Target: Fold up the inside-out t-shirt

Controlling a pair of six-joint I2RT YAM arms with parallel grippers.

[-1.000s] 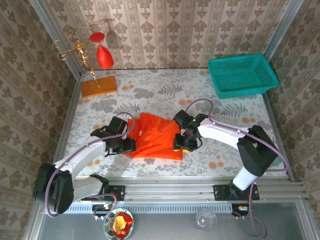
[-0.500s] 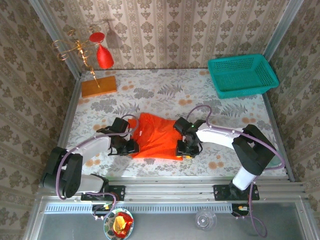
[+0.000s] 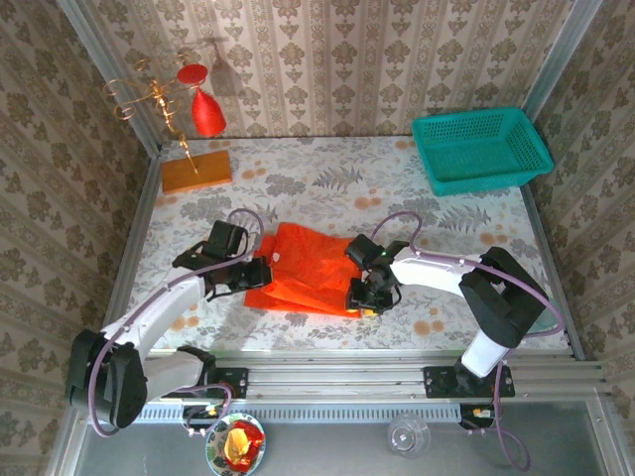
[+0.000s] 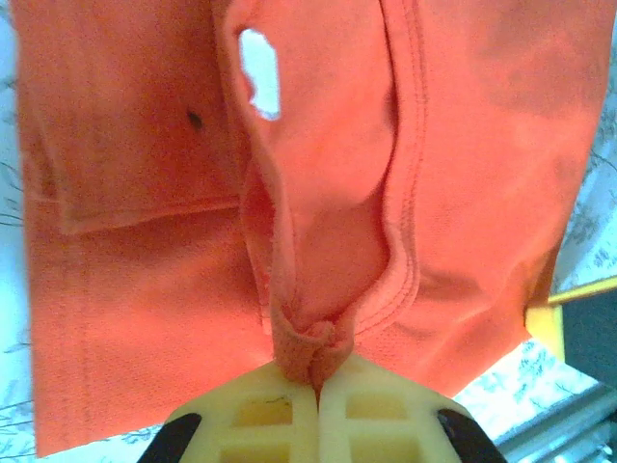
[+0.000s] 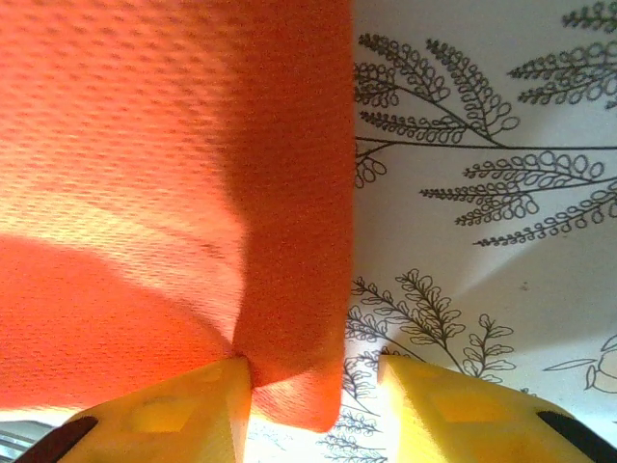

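Left claw (image 4: 316,371) is clamped tight, its two pale yellow fingers (image 4: 260,415) pressed together on a bunched, rolled fold of the inside-out t-shirt (image 3: 308,276). Right claw (image 5: 313,374) stands partly open: a corner of the shirt hangs between its fingers, lying against one of them with a clear gap to the other, so nothing is pinched there.

At the far right corner of the tabletop (image 3: 327,183) sits a teal basket (image 3: 481,149), a rectangular plastic one with lattice walls and floor. Down by the front rail, off the tabletop, a small round dish (image 3: 235,443) holds something red and yellow that I cannot make out, and a clear glass (image 3: 408,434) stands to its right.

The shirt lies crumpled on the near middle of the tabletop, between the two claws, touching both. It is bright orange-red, thin and soft. Up close the weave is a fine dimpled knit, with raised stitched seams and a doubled hem running along the folds. Near its top edge in the left wrist view, a small white mark shows on the cloth. The tabletop itself is covered in a light cloth printed with grey ferns and orange flowers.
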